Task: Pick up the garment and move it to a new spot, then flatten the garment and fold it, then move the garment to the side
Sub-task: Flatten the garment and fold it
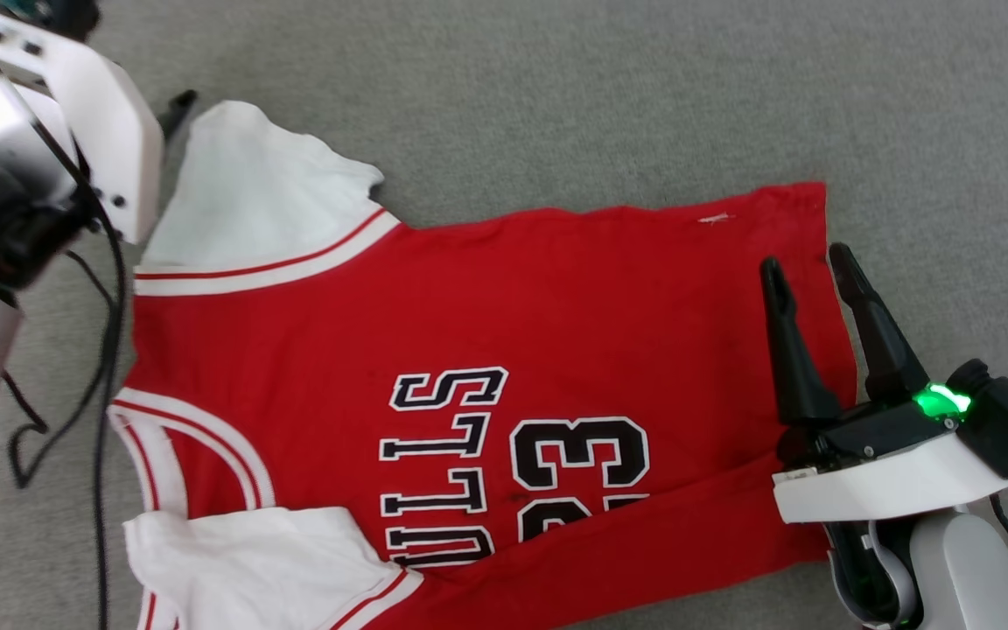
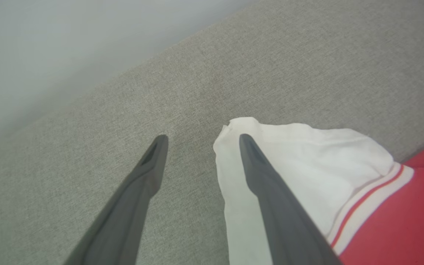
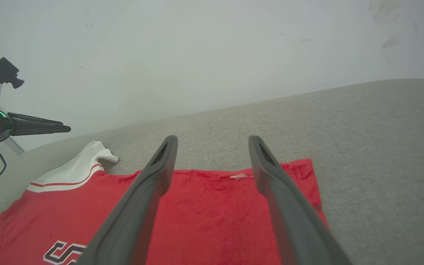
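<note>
— Where does the garment [image 1: 469, 306] lie?
— Spread face up on the grey cloth-covered table [image 1: 644, 105], collar toward the robot's left, hem toward its right. One white sleeve [image 1: 259, 192] points at the table's far edge.
— And the hands?
— Both are empty. The left hand [image 2: 201, 141] is spread wide, one finger above that sleeve's tip, the other above bare cloth. The right hand [image 1: 806, 262] is parted over the hem. Neither touches.
— The fabric?
— Thin, soft red cloth, faintly rippled, with striped trim and black-and-white lettering [image 1: 469, 464].
</note>
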`<state>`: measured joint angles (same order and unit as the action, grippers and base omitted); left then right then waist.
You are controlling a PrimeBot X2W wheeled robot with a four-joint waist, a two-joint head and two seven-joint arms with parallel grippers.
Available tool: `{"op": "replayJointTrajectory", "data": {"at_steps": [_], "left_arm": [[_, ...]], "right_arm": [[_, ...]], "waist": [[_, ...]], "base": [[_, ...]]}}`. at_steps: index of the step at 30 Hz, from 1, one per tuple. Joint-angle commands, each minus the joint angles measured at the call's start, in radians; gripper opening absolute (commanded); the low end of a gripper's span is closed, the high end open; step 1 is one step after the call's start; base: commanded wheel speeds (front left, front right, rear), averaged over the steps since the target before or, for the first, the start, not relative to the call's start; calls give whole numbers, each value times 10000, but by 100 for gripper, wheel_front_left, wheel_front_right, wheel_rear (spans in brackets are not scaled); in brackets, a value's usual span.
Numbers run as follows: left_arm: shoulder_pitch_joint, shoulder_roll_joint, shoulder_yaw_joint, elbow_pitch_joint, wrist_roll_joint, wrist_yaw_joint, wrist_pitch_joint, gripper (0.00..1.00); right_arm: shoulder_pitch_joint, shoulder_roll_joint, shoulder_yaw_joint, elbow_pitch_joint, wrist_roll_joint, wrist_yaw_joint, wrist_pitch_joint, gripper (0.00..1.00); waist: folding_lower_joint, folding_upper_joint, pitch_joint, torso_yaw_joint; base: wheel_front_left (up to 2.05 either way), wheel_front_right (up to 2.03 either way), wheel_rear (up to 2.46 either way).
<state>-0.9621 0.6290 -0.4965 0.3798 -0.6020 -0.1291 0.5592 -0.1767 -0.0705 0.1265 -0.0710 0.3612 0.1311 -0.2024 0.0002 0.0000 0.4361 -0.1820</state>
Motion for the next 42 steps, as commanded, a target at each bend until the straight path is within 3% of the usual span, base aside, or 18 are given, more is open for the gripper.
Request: {"op": "replayJointTrajectory", "data": {"at_steps": [1, 4, 7, 20, 21, 22, 23, 28, 31, 35, 39, 42], "left_arm": [[-335, 194, -232, 79, -338, -13, 562, 100], [-917, 512, -598, 129, -798, -14, 1314, 100], [-1140, 429, -542, 532, -1355, -13, 1774, 100], [-1596, 711, -1370, 1568, -1349, -15, 2625, 100], [-1527, 671, -1429, 1626, -1423, -13, 2731, 95], [-1449, 628, -1528, 1634, -1526, -14, 2885, 27], [-1365, 596, -1619, 1618, -1631, -17, 3057, 0], [-1206, 524, -1538, 1569, -2076, 23, 2909, 0], [-1290, 462, -1286, 1736, -2062, 310, 2338, 0], [-1367, 362, -937, 1815, -2181, 381, 1528, 0], [-1160, 198, -703, 1611, -2391, 363, 915, 0], [-938, 185, -704, 1264, -2476, 298, 669, 0]], "right_arm": [[-207, 72, 100, -105, 41, -8, -75, 100], [-317, 94, 239, -137, 85, -8, -100, 100], [-341, 129, 252, 4, 248, -8, -53, 100], [-749, 199, 335, 185, 611, -8, -265, 100], [-755, 201, 324, 204, 608, -8, -265, 100], [-741, 203, 307, 217, 596, -8, -273, 100], [-738, 206, 290, 236, 594, -8, -280, 100], [-830, 214, 183, 301, 538, -8, -339, 100], [-849, 215, 147, 346, 477, -8, -306, 100], [-769, 167, 110, 365, 573, -8, -76, 100], [-670, -164, -121, 389, 385, -8, 487, 100], [-710, -584, -555, 611, 82, -8, 1546, 100]], "waist": [[-2, 0, 467, -322], [-2, 0, 724, -429], [-2, 0, 898, -501], [-2, 0, 1474, -770], [-2, 0, 1492, -775], [-2, 0, 1502, -779], [-2, 0, 1508, -775], [-2, 0, 1480, -717], [-2, 0, 1328, -659], [-2, 0, 981, -522], [-2, 0, 507, -292], [-2, 0, 151, -57]], "base": [[0, 0, 0], [0, 0, 0], [0, 0, 0], [0, 0, 0], [0, 0, 0], [0, 0, 0], [0, 0, 0], [0, 0, 0], [0, 0, 0], [0, 0, 0], [0, 0, 0], [0, 0, 0]]}}
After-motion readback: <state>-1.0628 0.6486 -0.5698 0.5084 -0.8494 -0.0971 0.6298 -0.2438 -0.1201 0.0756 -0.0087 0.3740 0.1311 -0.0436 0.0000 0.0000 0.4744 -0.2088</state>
